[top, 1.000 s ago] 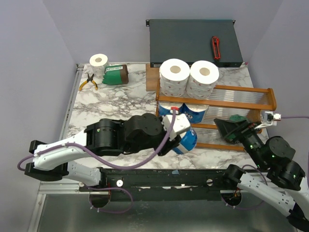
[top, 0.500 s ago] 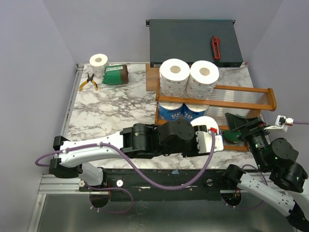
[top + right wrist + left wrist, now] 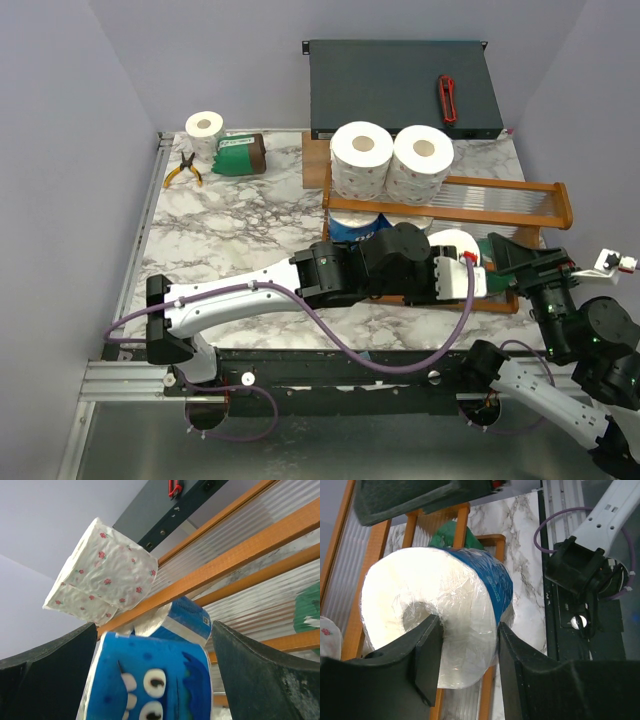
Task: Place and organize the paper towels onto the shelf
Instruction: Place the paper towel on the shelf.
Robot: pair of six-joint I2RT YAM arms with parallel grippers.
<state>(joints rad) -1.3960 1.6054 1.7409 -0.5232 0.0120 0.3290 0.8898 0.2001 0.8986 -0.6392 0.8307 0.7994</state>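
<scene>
1. Marble table (image 3: pixel 230 220) is carrying shelf (image 3: pixel 520 185) at far right, with two white rolls (image 3: pixel 362 150) sitting on its top tier.
2. Left gripper (image 3: pixel 466 645) is reaching across, jaws clamping blue roll (image 3: pixel 445 600) at shelf's front, below top tier, right of stored blue roll (image 3: pixel 350 228).
3. Right gripper (image 3: pixel 154 626) is hovering by shelf's right end, jaws apart and gripping nothing, with green roll (image 3: pixel 490 248) lying on shelf close by.
4. Small white roll (image 3: pixel 204 127) and second green roll (image 3: pixel 238 155) are sitting far left on table.

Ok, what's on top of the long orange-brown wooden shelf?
Two fat white paper towel rolls stand side by side at its left end; the rest of the top tier looks bare. The left arm hides much beneath.
</scene>
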